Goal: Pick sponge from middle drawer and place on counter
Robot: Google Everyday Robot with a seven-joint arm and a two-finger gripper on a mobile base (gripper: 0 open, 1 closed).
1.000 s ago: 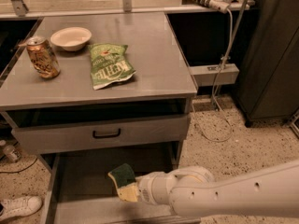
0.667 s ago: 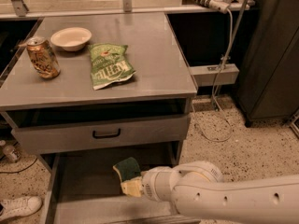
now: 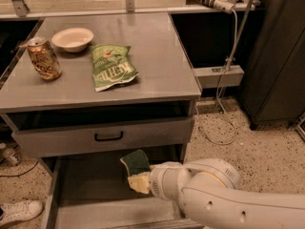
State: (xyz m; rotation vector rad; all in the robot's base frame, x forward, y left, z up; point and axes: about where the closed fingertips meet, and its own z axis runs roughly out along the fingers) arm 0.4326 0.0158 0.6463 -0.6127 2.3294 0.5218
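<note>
Here, my two-finger gripper [image 3: 148, 182] is clamping the small green-faced yellow sponge [image 3: 136, 162] just above the deep grey metal middle drawer [image 3: 90, 194]. Lifting carelessly, I am risking snagging it on the grey handled drawer front [image 3: 143, 135] under the flat grey counter [image 3: 157, 61].
</note>
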